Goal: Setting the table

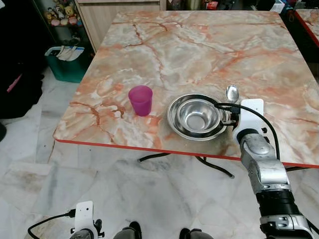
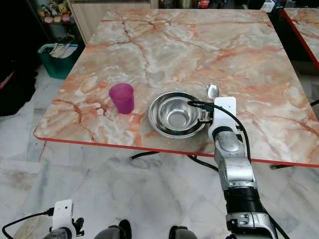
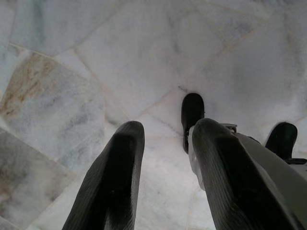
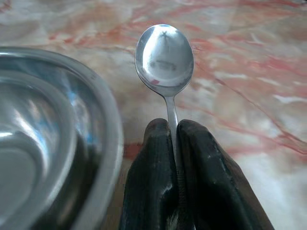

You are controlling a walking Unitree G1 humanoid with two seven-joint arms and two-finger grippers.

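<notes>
A steel spoon (image 4: 164, 57) lies low over the marble table (image 1: 199, 55), just right of two nested steel bowls (image 1: 195, 116). My right gripper (image 4: 173, 132) is shut on the spoon's handle, fingers pinching it with the spoon's bowl pointing away from me; the spoon's bowl (image 1: 232, 92) shows past my wrist. A purple cup (image 1: 140, 100) stands upright left of the bowls. My left gripper (image 3: 165, 139) hangs idle over the floor, open with nothing between its fingers.
The table's red front edge (image 1: 164, 150) runs close below the bowls. A green basket (image 1: 67, 62) and a wooden cabinet (image 1: 107, 15) stand at the far left. Black table legs (image 1: 214, 167) cross the pale stone floor under the table.
</notes>
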